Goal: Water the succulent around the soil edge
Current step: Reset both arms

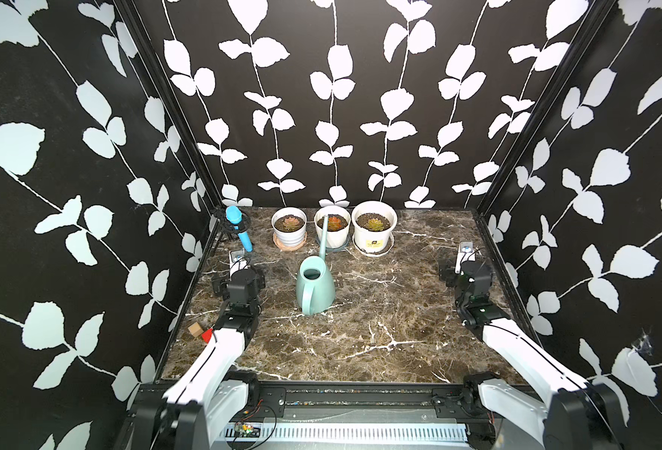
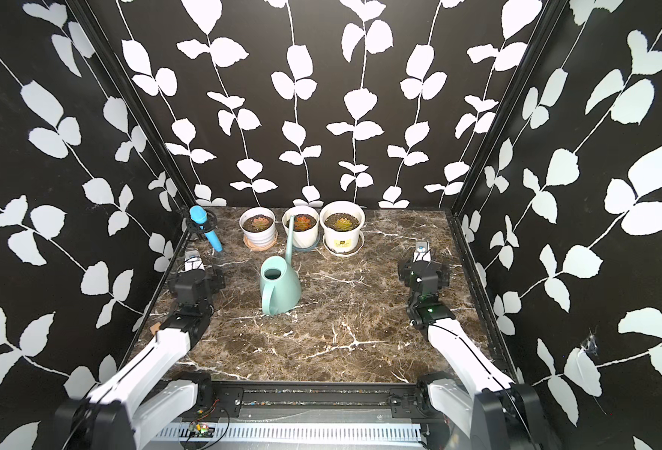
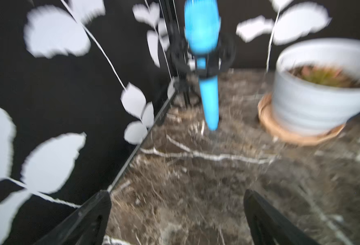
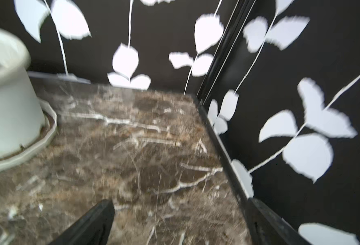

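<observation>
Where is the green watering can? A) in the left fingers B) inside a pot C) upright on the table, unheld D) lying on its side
C: the watering can stands upright on the table; left fingers and right fingers are open and empty.

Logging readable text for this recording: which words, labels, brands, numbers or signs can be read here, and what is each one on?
Yellow label on the front of the largest white pot: dark print, too small to read in both top views.
Nothing else in any view shows text; both wrist views are blurred.
</observation>
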`<action>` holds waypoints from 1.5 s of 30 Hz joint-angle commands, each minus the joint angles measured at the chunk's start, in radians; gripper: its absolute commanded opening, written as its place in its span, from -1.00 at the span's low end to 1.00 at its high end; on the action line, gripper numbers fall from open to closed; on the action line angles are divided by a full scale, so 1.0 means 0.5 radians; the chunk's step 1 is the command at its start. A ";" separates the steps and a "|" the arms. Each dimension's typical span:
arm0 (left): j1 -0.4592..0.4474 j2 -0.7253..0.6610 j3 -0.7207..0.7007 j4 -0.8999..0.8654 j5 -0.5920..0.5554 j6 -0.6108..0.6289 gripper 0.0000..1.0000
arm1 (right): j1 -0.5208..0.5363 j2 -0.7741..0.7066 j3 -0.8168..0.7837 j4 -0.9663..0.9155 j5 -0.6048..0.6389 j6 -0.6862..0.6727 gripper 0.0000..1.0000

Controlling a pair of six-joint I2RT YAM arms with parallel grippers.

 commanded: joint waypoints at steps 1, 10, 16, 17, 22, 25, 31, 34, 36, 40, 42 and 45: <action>0.007 0.186 -0.033 0.365 0.108 -0.006 0.98 | -0.041 0.060 -0.208 0.417 0.114 0.150 0.99; 0.010 0.581 -0.075 0.784 0.263 0.107 0.98 | -0.138 0.440 -0.400 1.048 0.098 0.116 0.99; 0.011 0.922 -0.003 1.111 0.297 0.191 0.98 | -0.149 0.786 -0.263 1.190 -0.020 0.079 0.99; 0.011 0.930 0.029 1.044 0.382 0.214 0.98 | -0.149 0.817 -0.241 1.189 -0.050 0.060 0.99; 0.031 1.073 -0.060 1.365 0.451 0.235 0.98 | -0.149 0.975 -0.257 1.391 -0.176 -0.007 0.99; 0.040 1.043 -0.046 1.275 0.468 0.206 0.98 | -0.154 0.941 -0.218 1.245 -0.187 0.021 0.99; 0.047 1.020 -0.040 1.229 0.485 0.197 0.98 | -0.195 0.924 -0.195 1.168 -0.192 0.073 0.99; 0.047 1.022 -0.049 1.247 0.484 0.198 0.98 | -0.196 0.928 -0.194 1.173 -0.193 0.074 0.99; 0.045 1.019 -0.048 1.237 0.486 0.195 0.98 | -0.195 0.927 -0.194 1.173 -0.192 0.074 0.99; 0.049 1.019 -0.048 1.240 0.485 0.197 0.98 | -0.196 0.928 -0.195 1.173 -0.192 0.073 0.99; 0.047 1.019 -0.047 1.239 0.485 0.195 0.98 | -0.196 0.929 -0.191 1.170 -0.195 0.073 0.99; 0.045 1.019 -0.049 1.240 0.486 0.195 0.98 | -0.198 0.927 -0.190 1.171 -0.198 0.073 0.99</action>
